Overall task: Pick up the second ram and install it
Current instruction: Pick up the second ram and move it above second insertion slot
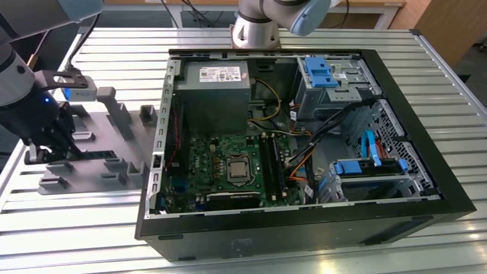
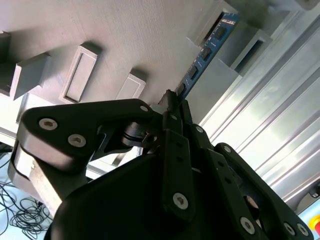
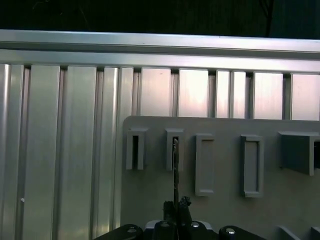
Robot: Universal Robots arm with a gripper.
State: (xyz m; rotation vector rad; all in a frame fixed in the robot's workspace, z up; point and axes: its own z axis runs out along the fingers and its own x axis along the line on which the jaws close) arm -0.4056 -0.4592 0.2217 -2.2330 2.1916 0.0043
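Note:
The second ram [image 1: 96, 154] is a thin dark strip held on edge over the grey holder tray [image 1: 102, 123] at the exterior view's left. In the second wrist view the second ram [image 2: 204, 51] shows black chips, and its far end is over a tray slot. My gripper [image 1: 64, 152] is down at the strip's near end. In both wrist views the black fingers [image 2: 176, 145] close on the board's edge, with the gripper [image 2: 172, 101] shut on it. The first wrist view shows the second ram [image 3: 175, 167] edge-on, running out from the gripper [image 3: 176, 206] over the tray [image 3: 225, 210].
An open computer case [image 1: 304, 228] lies on the slatted metal table [image 1: 91, 240] right of the tray. Its green motherboard [image 1: 216, 151] has long black slots [image 1: 271, 165] beside the processor socket. Raised holder blocks [image 1: 114, 105] stand on the tray. A second arm's base [image 1: 255, 31] is at the back.

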